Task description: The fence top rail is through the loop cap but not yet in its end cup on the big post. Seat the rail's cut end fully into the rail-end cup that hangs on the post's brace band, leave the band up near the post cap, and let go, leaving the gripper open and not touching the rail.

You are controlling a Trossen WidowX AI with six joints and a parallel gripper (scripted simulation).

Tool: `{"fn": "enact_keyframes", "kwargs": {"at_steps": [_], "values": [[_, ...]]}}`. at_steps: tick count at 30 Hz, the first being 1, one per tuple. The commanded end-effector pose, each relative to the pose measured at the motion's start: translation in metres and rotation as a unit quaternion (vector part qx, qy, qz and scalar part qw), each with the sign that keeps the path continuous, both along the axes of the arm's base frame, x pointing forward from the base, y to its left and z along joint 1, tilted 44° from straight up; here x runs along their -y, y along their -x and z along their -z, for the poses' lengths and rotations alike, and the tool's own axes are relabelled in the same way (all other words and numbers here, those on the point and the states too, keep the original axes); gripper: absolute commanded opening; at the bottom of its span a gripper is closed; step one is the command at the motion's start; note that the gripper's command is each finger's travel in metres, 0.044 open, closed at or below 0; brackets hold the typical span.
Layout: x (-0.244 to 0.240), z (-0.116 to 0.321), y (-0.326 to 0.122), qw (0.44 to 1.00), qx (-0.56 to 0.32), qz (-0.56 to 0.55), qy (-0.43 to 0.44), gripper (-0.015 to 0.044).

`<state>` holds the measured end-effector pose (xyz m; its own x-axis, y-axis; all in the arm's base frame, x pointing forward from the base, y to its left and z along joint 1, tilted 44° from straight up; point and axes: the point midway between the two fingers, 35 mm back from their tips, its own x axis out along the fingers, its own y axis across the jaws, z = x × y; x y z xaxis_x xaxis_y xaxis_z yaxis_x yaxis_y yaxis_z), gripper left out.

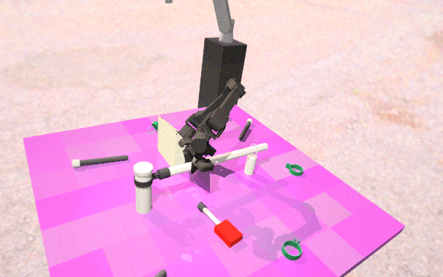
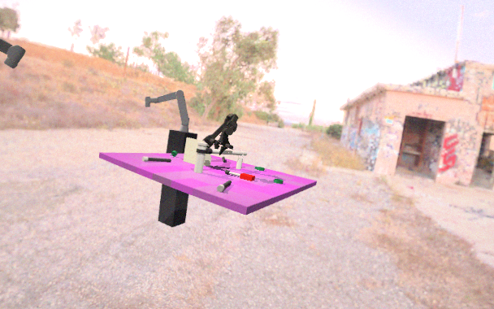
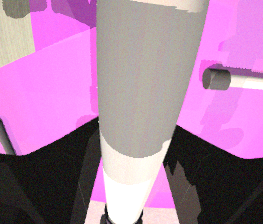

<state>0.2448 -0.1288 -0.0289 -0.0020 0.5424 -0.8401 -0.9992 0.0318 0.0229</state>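
Note:
The white fence rail (image 1: pixel 238 154) (image 2: pixel 239 154) (image 3: pixel 142 75) runs nearly level from the small post (image 1: pixel 250 166) (image 2: pixel 239 164) to the big post (image 1: pixel 143 198) (image 2: pixel 198 165). Its far end passes through the loop cap on the small post. Its near end goes into the mouth of the black rail-end cup (image 1: pixel 163 173); how deep cannot be told. The cup hangs on the black brace band (image 1: pixel 143 182), which sits high around the big post, just under the white cap (image 1: pixel 143 168). My gripper (image 1: pixel 200 165) (image 3: pixel 131 121) is shut on the rail between the cup and the small post, nearer the cup.
A cream upright panel (image 1: pixel 168 143) (image 2: pixel 192 151) stands close behind the gripper. A red block with a white stem (image 1: pixel 228 232) (image 2: pixel 247 176) lies in front of the rail. Green rings (image 1: pixel 291 250) lie to the right. A dark rod (image 1: pixel 103 160) (image 2: pixel 158 159) lies left of the panel.

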Motion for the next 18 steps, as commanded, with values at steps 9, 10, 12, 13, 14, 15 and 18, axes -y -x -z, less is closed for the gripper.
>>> {"fn": "enact_keyframes", "kwargs": {"at_steps": [9,10,12,13,14,15,18], "values": [[0.000,-0.018,0.000,1.000,0.000,0.000,0.000,0.0394],[-0.001,-0.024,0.000,1.000,0.000,0.000,0.000,0.0420],[-0.001,-0.035,0.000,1.000,0.000,0.000,0.000,0.0440],[-0.002,-0.041,0.000,1.000,-0.001,0.000,0.000,0.0440],[-0.002,-0.047,0.001,1.000,-0.001,0.000,-0.001,0.0440],[-0.003,-0.052,0.001,1.000,-0.001,0.000,-0.001,0.0440],[-0.003,-0.056,0.002,1.000,-0.001,0.000,-0.001,0.0440]]}}
